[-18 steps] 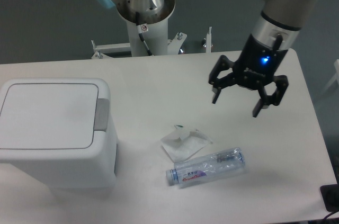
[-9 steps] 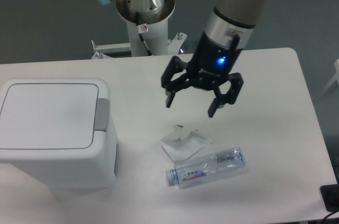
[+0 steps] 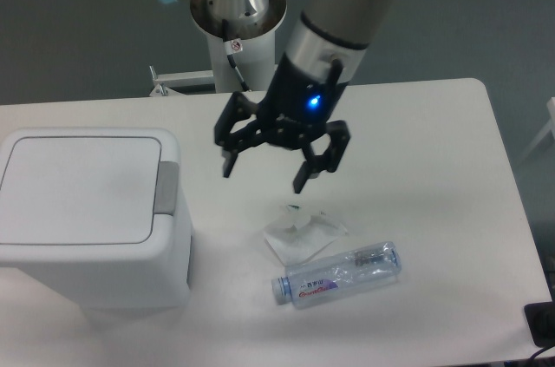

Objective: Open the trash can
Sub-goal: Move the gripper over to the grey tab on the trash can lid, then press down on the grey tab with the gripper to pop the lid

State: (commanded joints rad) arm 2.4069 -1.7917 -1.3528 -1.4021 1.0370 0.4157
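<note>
You see the bin (image 3: 91, 215) at the tabletop's (image 3: 434, 211) left edge, lid shut, its grey tab (image 3: 166, 186) facing right; its long axis runs left–right. Your tool (image 3: 264, 173) hangs above the tabletop right of the bin, fingers spread wide, grasping and touching nothing.

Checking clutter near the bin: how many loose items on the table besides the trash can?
2: a crumpled clear wrapper right of the trash can, and a clear bottle lying just in front of it.
</note>
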